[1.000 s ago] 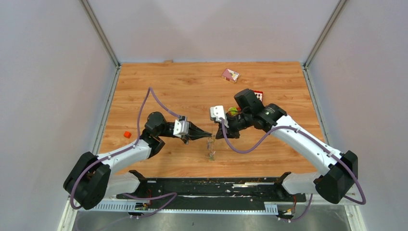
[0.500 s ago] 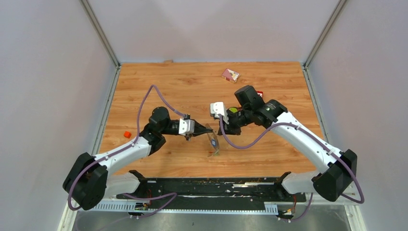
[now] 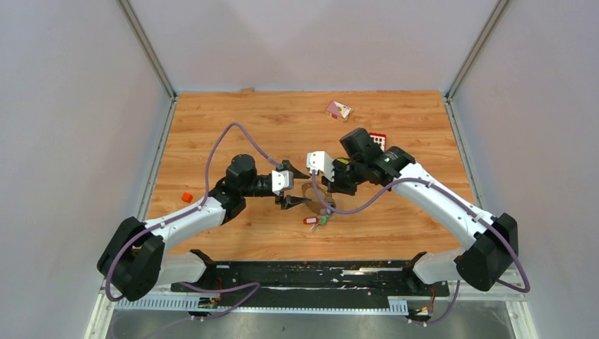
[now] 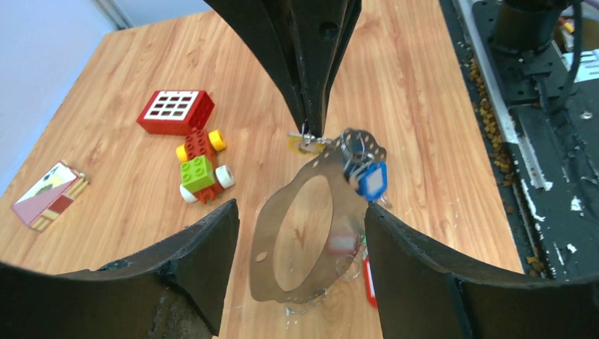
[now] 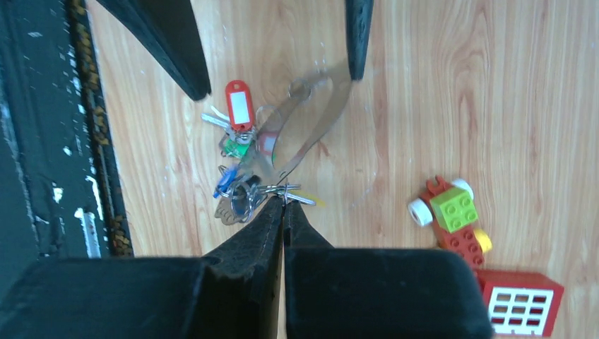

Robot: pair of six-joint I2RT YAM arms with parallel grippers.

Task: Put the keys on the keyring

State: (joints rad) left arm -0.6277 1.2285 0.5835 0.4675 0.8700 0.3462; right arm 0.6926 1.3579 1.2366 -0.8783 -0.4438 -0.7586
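The keyring (image 4: 263, 244), a wide flat grey loop, hangs tilted from my right gripper (image 5: 283, 200), which is shut on a yellow-tagged key (image 5: 311, 200) beside the loop's top edge. Other keys dangle from the loop: a blue-tagged one (image 4: 372, 179) and a red-tagged one (image 5: 239, 106) that lies on the wood. My left gripper (image 4: 302, 208) is open, one finger on each side of the loop's lower part without touching it. From above, the keyring (image 3: 311, 195) sits between my left gripper (image 3: 297, 188) and my right gripper (image 3: 328, 186).
A green-yellow-red toy car (image 4: 201, 166) and a red block with a white grid (image 4: 175, 111) lie behind the right gripper. A pink card (image 3: 337, 109) is at the back. A small orange piece (image 3: 186, 197) lies far left. The black rail (image 3: 311, 272) runs along the near edge.
My left gripper has opened and shifted right and back, letting go of what it pinched. The keyring has tilted and its tagged keys now reach the table. My right gripper stays shut.
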